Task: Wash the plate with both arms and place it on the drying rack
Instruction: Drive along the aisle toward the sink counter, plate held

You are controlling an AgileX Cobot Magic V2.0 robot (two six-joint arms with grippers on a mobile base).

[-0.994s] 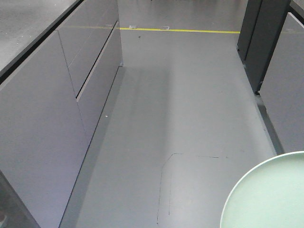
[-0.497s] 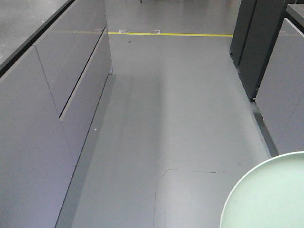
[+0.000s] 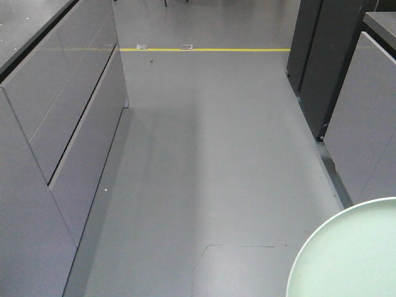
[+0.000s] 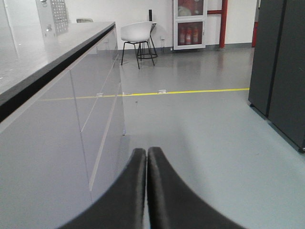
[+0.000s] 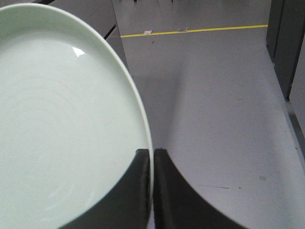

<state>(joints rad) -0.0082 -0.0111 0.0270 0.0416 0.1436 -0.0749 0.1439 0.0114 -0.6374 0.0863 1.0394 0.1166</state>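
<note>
The pale mint-green plate fills the left of the right wrist view, held on edge above the floor. My right gripper is shut on the plate's rim, one black finger on each face. The same plate shows in the bottom right corner of the front view. My left gripper is shut with nothing in it, pointing down the aisle beside the counter. The drying rack is out of view, and neither arm shows beyond the fingers.
A long grey cabinet run with a dark countertop lines the left. Dark tall cabinets stand on the right. A yellow floor line crosses ahead, with a white chair and a glass-door cabinet beyond.
The base has rolled forward down the aisle: the left cabinets slid out to the left and the yellow line came nearer. The plate keeps its place in the front view.
</note>
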